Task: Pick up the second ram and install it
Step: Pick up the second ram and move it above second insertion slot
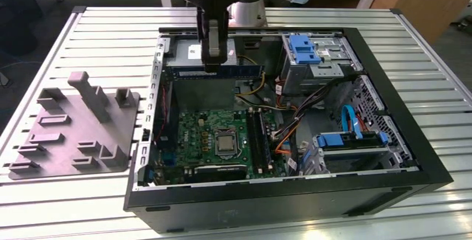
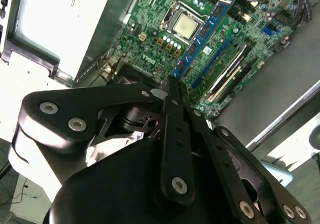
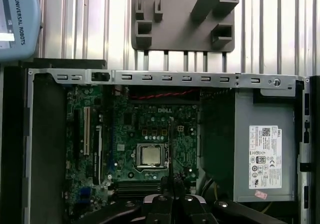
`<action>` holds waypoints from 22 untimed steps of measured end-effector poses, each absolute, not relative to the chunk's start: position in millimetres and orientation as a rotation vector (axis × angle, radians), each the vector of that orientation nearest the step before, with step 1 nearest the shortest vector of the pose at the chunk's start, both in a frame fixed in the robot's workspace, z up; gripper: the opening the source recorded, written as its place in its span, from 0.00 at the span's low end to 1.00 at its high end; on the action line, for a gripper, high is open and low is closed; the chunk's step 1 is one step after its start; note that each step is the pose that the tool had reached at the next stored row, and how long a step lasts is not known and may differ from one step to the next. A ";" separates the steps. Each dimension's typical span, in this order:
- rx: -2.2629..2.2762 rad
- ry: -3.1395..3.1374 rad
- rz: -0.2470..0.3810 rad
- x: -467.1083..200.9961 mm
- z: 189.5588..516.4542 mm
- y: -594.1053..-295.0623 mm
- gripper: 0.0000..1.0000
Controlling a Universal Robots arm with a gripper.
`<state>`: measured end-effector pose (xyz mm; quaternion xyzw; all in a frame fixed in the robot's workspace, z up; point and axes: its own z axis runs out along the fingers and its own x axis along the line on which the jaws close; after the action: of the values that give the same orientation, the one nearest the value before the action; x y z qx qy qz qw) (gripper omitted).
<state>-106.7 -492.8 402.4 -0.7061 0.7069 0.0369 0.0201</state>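
Note:
My gripper (image 1: 211,66) hangs over the back of the open computer case (image 1: 383,157) and is shut on the second ram (image 1: 240,69), a long thin blue stick lying level above the motherboard. In the second wrist view the fingertips (image 2: 172,91) pinch the middle of the ram (image 2: 205,34), which reaches out over the motherboard (image 2: 165,14). Edge-on, the ram (image 3: 170,144) shows as a thin dark line above the processor (image 3: 150,155), with the gripper (image 3: 170,186) behind it. A green stick (image 2: 227,59) sits in the memory slots (image 1: 257,132).
The grey moulded tray (image 1: 74,135) with upright posts lies on the slatted table at the exterior view's left of the case. Inside the case are the power supply (image 3: 265,149), a blue-fronted drive cage (image 1: 302,49), orange and blue cables (image 1: 284,140), and another drive bay (image 1: 350,140).

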 end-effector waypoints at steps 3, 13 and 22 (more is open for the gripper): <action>-2.190 2.193 0.115 -97.4 400.5 -492.8 0.11; -2.190 2.193 0.115 -86.9 384.9 -492.8 0.11; -2.190 2.193 0.115 -85.7 372.3 -492.8 0.11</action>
<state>-85.7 -492.8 372.3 -0.7060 0.7069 0.0372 0.0203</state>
